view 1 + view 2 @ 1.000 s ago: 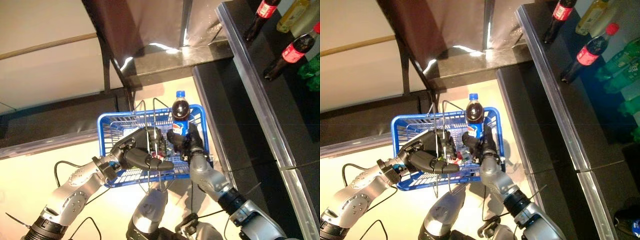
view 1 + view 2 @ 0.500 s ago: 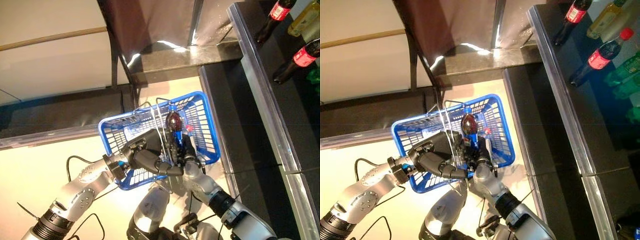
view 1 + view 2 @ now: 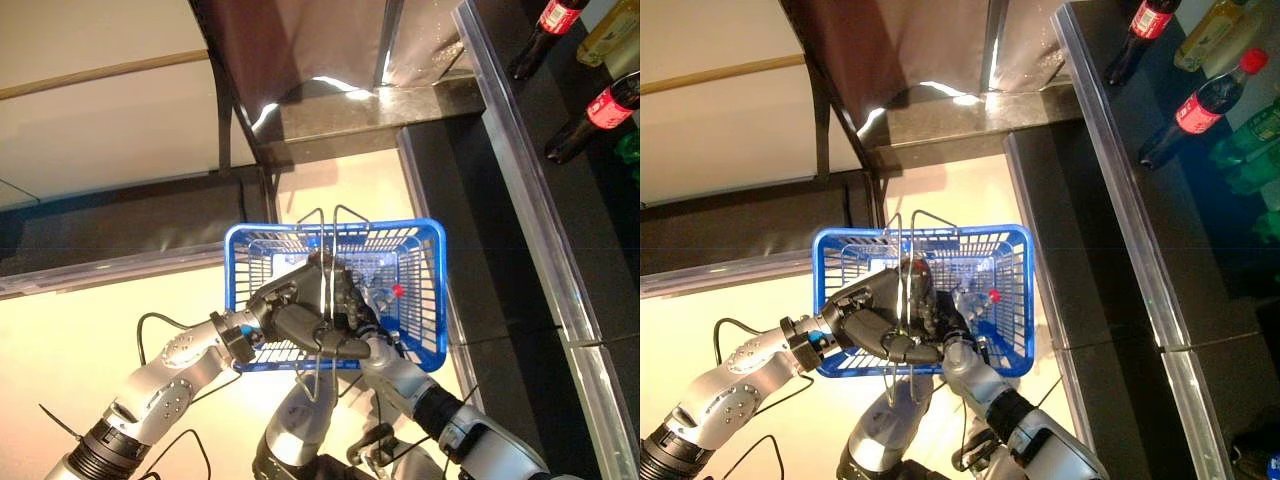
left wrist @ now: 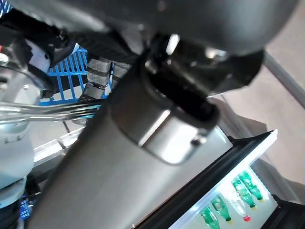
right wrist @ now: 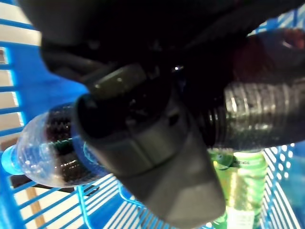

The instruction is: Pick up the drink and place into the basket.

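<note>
A blue plastic basket [image 3: 433, 300] with wire handles [image 3: 325, 250] hangs in front of me. My left hand [image 3: 295, 315] is curled round those handles near the basket's near edge. My right hand [image 3: 940, 322] reaches down inside the basket beside the left one. Its fingers are closed round a dark cola bottle [image 5: 257, 114] with a ridged body. The bottle's dark upper part [image 3: 918, 272] shows low inside the basket, behind the handles. Most of its body is hidden by both hands.
In the basket lie a clear bottle with a red cap [image 3: 398, 291] and a green bottle [image 5: 238, 191]. A dark counter [image 3: 500, 190] runs along the right, with cola bottles [image 3: 590, 110] on it. A dark panel [image 3: 290, 60] hangs behind.
The cola bottle stood above the basket's rim a second ago and is now low inside it, the right hand having gone down with it. The basket swung and sits square again.
</note>
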Robot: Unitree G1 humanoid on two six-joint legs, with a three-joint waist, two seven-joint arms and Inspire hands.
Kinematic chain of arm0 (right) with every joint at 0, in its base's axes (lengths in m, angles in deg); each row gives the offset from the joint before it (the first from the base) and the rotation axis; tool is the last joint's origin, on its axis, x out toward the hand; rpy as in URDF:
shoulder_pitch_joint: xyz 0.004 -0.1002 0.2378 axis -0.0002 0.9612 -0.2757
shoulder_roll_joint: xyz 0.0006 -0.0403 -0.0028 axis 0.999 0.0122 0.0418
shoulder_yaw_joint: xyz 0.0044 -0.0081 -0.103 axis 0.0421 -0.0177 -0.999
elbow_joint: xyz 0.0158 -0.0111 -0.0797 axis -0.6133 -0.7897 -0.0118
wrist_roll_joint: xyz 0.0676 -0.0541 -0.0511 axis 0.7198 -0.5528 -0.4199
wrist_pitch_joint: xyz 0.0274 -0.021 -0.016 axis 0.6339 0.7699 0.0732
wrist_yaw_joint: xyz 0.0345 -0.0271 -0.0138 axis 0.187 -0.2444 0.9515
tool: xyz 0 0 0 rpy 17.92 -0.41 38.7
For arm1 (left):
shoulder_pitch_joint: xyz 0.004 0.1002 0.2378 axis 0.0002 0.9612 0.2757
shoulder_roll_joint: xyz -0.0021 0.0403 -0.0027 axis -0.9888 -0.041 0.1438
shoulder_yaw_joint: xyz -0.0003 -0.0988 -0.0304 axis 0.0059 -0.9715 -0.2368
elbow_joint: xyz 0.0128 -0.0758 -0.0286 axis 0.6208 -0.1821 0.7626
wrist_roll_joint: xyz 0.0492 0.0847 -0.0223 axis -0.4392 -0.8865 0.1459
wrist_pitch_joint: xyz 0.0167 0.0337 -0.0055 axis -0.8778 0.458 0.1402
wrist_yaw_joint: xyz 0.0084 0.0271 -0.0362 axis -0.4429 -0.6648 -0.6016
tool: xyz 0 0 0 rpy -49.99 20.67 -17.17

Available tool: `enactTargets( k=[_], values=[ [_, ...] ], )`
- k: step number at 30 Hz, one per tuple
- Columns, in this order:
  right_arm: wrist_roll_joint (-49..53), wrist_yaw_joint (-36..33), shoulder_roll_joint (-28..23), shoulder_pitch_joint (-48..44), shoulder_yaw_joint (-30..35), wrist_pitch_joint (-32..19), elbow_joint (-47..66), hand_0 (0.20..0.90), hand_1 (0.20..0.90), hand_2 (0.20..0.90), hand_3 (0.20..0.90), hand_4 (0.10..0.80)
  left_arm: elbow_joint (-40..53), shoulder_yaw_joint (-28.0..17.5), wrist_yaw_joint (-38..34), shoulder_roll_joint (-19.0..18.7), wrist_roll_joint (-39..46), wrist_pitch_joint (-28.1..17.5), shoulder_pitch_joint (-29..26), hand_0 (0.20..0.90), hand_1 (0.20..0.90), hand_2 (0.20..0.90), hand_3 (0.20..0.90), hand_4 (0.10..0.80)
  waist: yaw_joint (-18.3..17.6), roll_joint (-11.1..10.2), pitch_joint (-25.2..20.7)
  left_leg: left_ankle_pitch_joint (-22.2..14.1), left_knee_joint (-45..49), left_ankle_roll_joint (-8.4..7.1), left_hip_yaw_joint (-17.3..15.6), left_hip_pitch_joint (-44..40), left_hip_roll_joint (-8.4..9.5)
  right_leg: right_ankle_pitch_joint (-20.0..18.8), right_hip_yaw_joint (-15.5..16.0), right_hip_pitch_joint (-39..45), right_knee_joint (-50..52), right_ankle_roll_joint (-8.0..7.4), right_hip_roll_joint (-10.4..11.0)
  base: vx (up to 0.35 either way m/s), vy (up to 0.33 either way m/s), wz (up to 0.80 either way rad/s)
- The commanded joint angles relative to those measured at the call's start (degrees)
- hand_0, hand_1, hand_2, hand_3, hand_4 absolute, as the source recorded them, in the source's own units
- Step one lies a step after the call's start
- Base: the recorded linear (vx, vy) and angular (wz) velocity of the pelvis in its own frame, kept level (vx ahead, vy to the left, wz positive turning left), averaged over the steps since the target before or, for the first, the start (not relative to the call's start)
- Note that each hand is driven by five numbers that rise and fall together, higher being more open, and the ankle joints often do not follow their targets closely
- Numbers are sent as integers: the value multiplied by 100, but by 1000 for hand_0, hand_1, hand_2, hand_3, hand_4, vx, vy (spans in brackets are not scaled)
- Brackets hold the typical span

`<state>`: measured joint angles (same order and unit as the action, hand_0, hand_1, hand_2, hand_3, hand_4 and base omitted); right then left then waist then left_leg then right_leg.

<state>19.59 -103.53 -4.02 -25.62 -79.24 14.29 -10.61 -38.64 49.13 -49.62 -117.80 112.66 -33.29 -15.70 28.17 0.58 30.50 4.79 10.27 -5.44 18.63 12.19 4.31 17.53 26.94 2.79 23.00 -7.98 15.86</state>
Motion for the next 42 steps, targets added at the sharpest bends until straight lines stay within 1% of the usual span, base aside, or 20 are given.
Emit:
enactTargets(
  k=[1,2,3,6,8,9,10,15,18,32,38,42],
  values=[
    [511,271,600,-201,-189,-273,-223,300,300,300,200,100,2279,-538,865,1106,953,-1869,-1343,300,300,300,200,100,-105,7,-981,-265,303,274,153,-105,72,-1111,-33,-205,-314,296,-54,86,-59,9],
    [813,355,627,-181,-176,-260,-313,300,300,300,200,100,2282,-536,868,1112,934,-1851,-1341,300,300,300,200,100,-86,-23,-970,-392,310,269,130,-171,53,-991,-95,-168,-276,262,-68,16,-5,8],
    [976,378,626,-185,-155,-234,-340,300,300,300,200,100,2289,-524,875,1119,932,-1843,-1351,300,300,300,200,100,-90,4,-974,-266,310,279,158,-106,81,-1109,-34,-203,-310,297,-53,20,-8,8],
    [1331,613,731,-249,91,-381,-858,300,300,300,200,100,2291,-491,844,1130,931,-1787,-1412,300,300,300,200,100,-64,-1,-977,-274,315,278,172,-113,77,-1099,-21,-203,-287,310,-55,4,10,8],
    [1700,741,784,-275,197,-356,-1061,519,519,519,455,355,2278,-463,797,1141,918,-1758,-1456,300,300,300,200,100,-57,-7,-976,-280,324,283,166,-115,74,-1093,-26,-201,-280,316,-62,12,-3,2],
    [1877,778,794,-275,251,-342,-1158,665,665,665,625,525,2270,-451,771,1149,903,-1744,-1473,300,300,300,200,100,-58,-9,-974,-281,328,284,165,-121,71,-1094,-28,-196,-274,321,-63,34,-2,-2],
    [2038,838,801,-284,322,-296,-1268,900,900,900,900,800,2269,-458,752,1149,915,-1718,-1487,300,300,300,200,100,-55,-12,-975,-284,328,286,166,-130,69,-1090,-33,-189,-270,324,-66,36,1,3],
    [2262,1004,805,-430,603,-195,-1894,900,900,900,900,800,2290,-467,648,1197,910,-1615,-1559,300,300,300,200,100,-38,-19,-985,-292,327,297,165,-136,64,-1078,-28,-201,-238,332,-70,14,2,1],
    [2155,998,791,-508,652,-139,-2073,900,900,900,900,800,2269,-461,601,1260,855,-1581,-1576,300,300,300,200,100,-40,-29,-982,-297,325,299,149,-142,56,-1075,-30,-212,-223,339,-77,0,0,0],
    [1777,1036,612,-388,748,-47,-2281,900,900,900,900,800,2228,-535,406,1433,735,-1556,-1516,300,300,300,200,100,-126,-57,-1007,-299,295,299,28,-191,-19,-1021,-35,-242,-115,351,-52,0,0,0],
    [1551,896,468,-257,703,-166,-1983,900,900,900,900,800,2193,-580,188,1468,715,-1614,-1417,300,300,300,200,100,-168,-84,-1015,-265,246,288,-2,-203,-55,-1020,-36,-266,-96,350,-58,0,0,0],
    [1389,609,304,-119,665,-223,-1374,900,900,900,900,800,2136,-716,70,1452,810,-1718,-1279,300,300,300,200,100,-212,-121,-993,-267,230,285,-19,-216,-76,-1023,-39,-288,-85,351,-59,0,0,0]
  ],
)
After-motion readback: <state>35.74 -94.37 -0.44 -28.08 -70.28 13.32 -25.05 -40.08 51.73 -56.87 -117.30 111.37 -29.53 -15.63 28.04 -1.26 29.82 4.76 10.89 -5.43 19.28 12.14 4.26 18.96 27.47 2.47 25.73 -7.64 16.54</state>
